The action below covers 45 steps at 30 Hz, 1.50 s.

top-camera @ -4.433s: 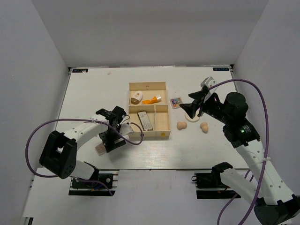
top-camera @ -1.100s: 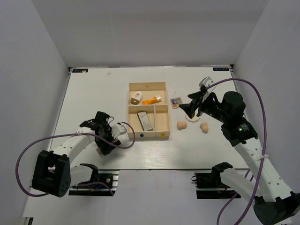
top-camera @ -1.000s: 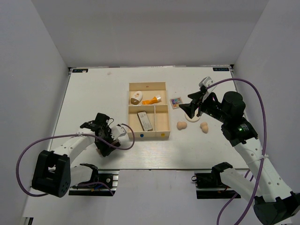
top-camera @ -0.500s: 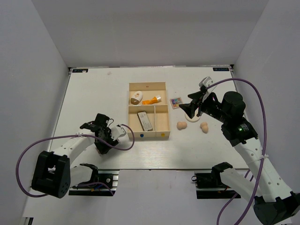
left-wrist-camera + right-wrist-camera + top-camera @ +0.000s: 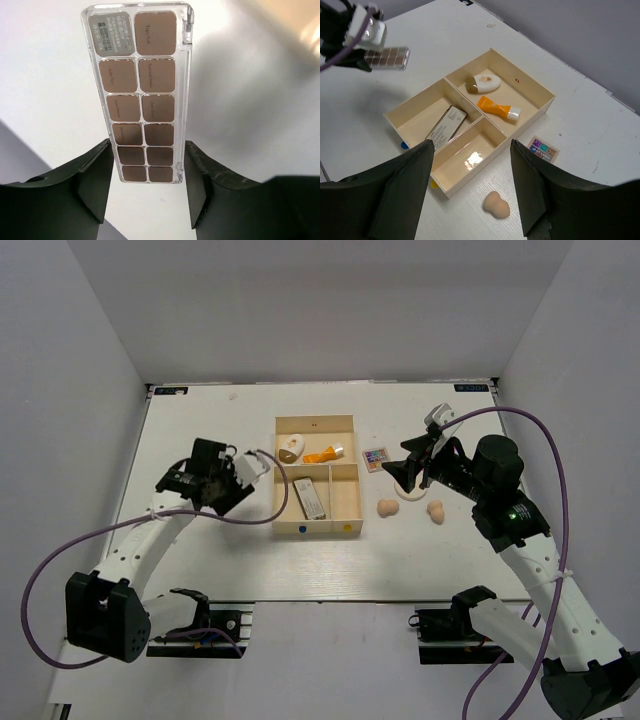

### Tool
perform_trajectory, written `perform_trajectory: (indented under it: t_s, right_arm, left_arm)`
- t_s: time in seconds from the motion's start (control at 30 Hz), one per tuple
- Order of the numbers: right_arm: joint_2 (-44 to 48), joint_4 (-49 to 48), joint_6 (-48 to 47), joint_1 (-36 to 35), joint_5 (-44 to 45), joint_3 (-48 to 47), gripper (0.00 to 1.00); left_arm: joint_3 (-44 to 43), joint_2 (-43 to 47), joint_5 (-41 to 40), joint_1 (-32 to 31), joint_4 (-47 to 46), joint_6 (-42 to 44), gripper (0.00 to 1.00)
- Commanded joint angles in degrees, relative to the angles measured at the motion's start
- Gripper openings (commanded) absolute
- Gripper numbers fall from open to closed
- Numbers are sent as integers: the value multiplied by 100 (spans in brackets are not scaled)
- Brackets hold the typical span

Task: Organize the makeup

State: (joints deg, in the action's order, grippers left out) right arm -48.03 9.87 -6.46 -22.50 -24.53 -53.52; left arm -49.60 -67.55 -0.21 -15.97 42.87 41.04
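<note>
Nearest the bases, two sponges [image 5: 388,507] lie on the bare table right of the tray [image 5: 276,502], outside it and apart from each other, so they are not yet sorted. To the tray's left, the left gripper [image 5: 147,172] is clamped on one short end of the brown palette [image 5: 142,90] and holds it off the table; gripping by the end likely leaves the free length to go in first. The tray's near-left slot holds a flat case [image 5: 310,497]; the near-right slot looks bare, the roomiest spot, though its walls must be cleared from above. The right gripper [image 5: 405,476] hovers right of the tray, fingers spread wide and holding nothing, out of the left arm's way; a round pad [image 5: 411,495] lies partly hidden beneath it. Beyond sits a small coloured palette [image 5: 376,459]; the far slot holds an orange tube [image 5: 325,453] and a white bottle [image 5: 290,450].
</note>
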Motion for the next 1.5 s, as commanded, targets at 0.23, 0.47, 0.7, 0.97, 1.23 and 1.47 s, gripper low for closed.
perform_trajectory:
  t_s: [0.23, 0.47, 0.7, 0.97, 1.23, 1.47]
  right_arm:
    - [-22, -327, -101, 27, 186, 78, 68]
    - [-162, -328, -110, 88, 353, 78, 68]
    - [-259, -319, -101, 202, 441, 61, 68]
    - [-303, -328, -75, 378, 397, 96, 69]
    - [-391, -336, -84, 448, 353, 96, 68]
    - [-444, -345, -84, 475, 335, 113, 69]
  left_arm:
    - [-1570, -408, 2424, -143, 73, 19, 0]
    - [-1447, -575, 3282, -275, -367, -201, 0]
    - [-1122, -873, 2887, -679, -947, -981, 0]
    - [-1333, -1823, 2166, -1058, -1298, -1598, 0]
    - [-1218, -1929, 1849, -1330, -1527, -1730, 10]
    - [-1403, -2183, 1550, -1567, -1457, -1810, 28]
